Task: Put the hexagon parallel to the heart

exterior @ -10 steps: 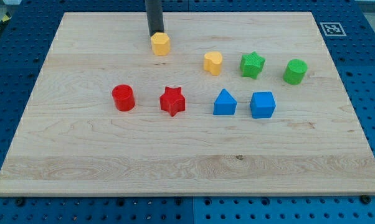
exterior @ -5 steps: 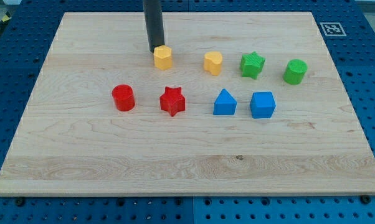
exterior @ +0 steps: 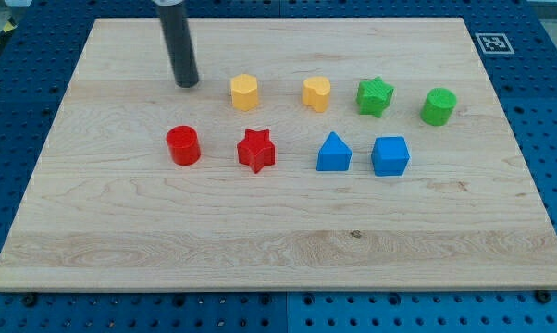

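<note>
The yellow hexagon (exterior: 244, 91) stands on the wooden board (exterior: 278, 240) in the upper middle. The yellow heart (exterior: 316, 93) stands to its right, at about the same height in the view. My tip (exterior: 187, 83) is to the left of the hexagon, apart from it, above the red cylinder (exterior: 182, 145).
A red star (exterior: 256, 149), a blue triangular block (exterior: 333, 153) and a blue cube (exterior: 389, 155) form a row below the yellow blocks. A green star (exterior: 374, 95) and a green cylinder (exterior: 438, 106) stand right of the heart.
The hexagon was pushed toward the view's bottom, level with the heart. My tip then left it and moved to the view's left.
</note>
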Available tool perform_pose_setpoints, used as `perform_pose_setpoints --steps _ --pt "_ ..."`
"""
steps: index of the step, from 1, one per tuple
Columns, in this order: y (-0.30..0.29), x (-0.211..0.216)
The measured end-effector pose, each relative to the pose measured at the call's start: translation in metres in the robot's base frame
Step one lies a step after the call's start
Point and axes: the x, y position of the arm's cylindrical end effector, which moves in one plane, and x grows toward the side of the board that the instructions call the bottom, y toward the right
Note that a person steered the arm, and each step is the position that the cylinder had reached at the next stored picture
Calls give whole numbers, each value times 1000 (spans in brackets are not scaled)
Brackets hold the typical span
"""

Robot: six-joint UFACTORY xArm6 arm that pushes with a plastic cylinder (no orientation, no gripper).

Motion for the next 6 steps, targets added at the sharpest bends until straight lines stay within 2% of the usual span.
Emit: perform_pose_setpoints --steps 3,6 --pt "33 26" --pt "86 26"
